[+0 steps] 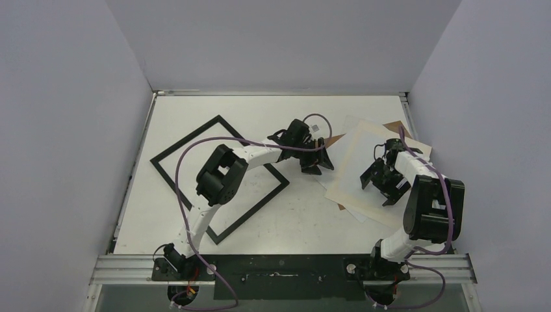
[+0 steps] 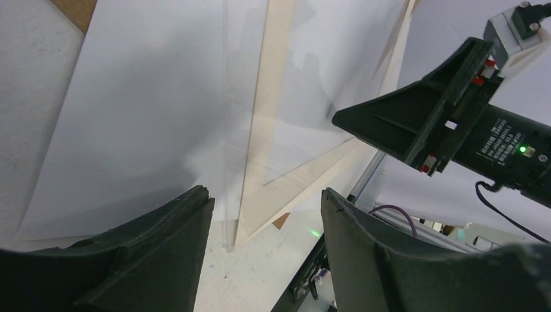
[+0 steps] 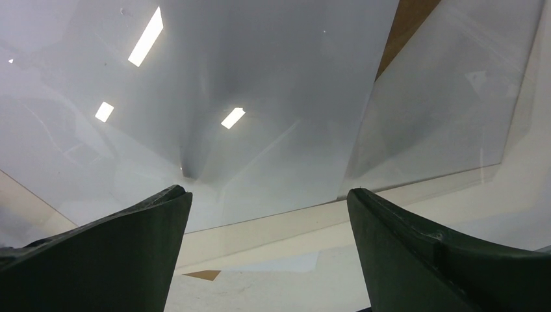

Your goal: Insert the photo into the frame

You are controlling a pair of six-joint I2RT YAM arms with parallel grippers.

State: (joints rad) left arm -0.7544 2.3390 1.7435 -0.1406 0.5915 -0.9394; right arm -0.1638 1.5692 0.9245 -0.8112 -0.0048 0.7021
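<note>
Since the photo (image 2: 130, 117), seemingly pale-back-up in the pile right of the frame (image 1: 185, 138), looks thin, floppy and slick, I'd pinch a free edge; the left hand (image 1: 312, 164) and right hand (image 1: 383, 184) both gape empty.

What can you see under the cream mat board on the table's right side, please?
Brown cardboard pokes out from under the cream mat board at its far corner and near edge. A white sheet also pokes out past its near-left edge. Whatever else lies beneath is covered by the board.
</note>
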